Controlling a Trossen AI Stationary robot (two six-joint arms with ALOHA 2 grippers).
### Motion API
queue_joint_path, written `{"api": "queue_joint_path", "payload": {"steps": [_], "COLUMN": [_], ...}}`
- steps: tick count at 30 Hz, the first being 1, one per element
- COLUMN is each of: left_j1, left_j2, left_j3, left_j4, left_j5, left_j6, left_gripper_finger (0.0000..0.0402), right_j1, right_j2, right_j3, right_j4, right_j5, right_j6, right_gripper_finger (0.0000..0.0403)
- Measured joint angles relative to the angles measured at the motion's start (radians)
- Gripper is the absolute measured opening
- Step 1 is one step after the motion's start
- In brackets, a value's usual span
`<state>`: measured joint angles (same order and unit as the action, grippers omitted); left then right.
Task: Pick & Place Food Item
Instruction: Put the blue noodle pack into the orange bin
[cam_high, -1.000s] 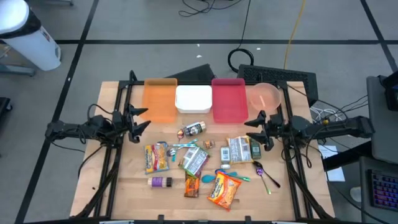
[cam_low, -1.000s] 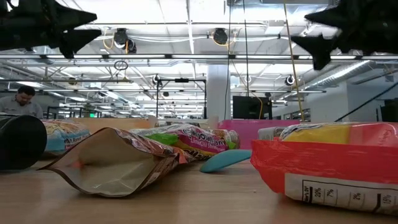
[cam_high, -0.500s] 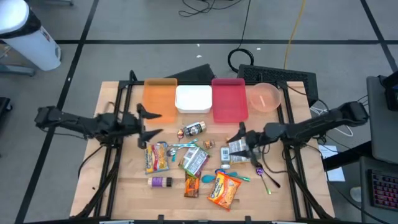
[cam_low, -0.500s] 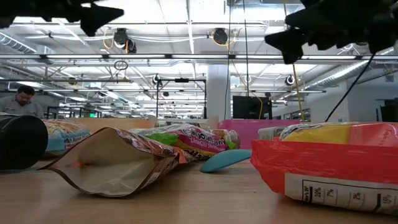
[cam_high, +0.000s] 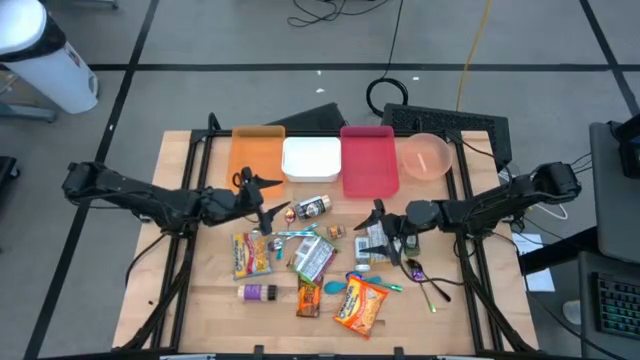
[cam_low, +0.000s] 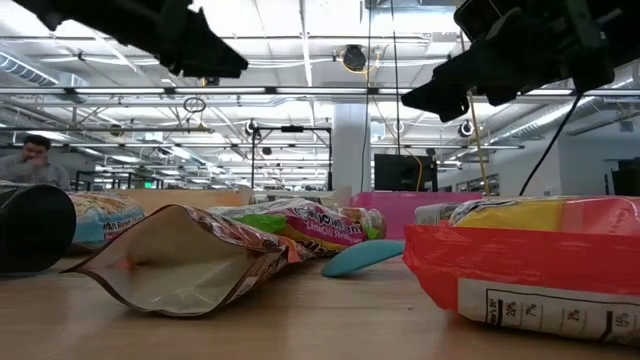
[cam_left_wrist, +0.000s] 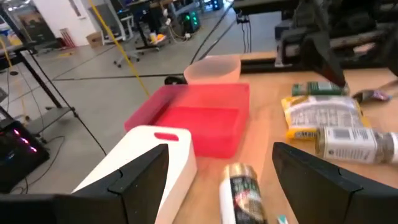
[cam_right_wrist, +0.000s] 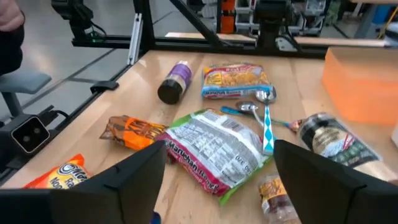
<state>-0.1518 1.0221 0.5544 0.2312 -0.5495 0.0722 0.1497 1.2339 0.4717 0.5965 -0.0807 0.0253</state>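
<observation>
Left hand (cam_high: 262, 196) hovers open above the tabletop (cam_high: 200, 270), left of centre in the high view, just left of a dark jar (cam_high: 312, 207) lying on its side below the white container (cam_high: 311, 159). Right hand (cam_high: 377, 222), also open and holding nothing, hangs right of centre over a white-and-yellow food packet (cam_high: 385, 241). More snack bags lie lower in the frame, among them an orange chip bag (cam_high: 360, 305) and a ramen packet (cam_high: 313, 257). Orange (cam_high: 258, 160) and red (cam_high: 368, 158) bins flank the white container along the upper edge.
</observation>
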Motion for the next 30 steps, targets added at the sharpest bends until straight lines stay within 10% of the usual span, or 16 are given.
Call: {"api": "queue_joint_path", "payload": {"steps": [30], "left_j1": [-0.014], "left_j2": [-0.009], "left_j3": [0.130], "left_j4": [-1.055], "left_j5": [0.264], "left_j6": [-0.754], "left_gripper_finger": [0.0296], "right_j1": [-0.005], "right_j2": [0.000], "right_j3": [0.000], "right_j4": [-0.010], "right_j5": [-0.055], "right_j6": [-0.041], "right_gripper_finger": [0.0326]}}
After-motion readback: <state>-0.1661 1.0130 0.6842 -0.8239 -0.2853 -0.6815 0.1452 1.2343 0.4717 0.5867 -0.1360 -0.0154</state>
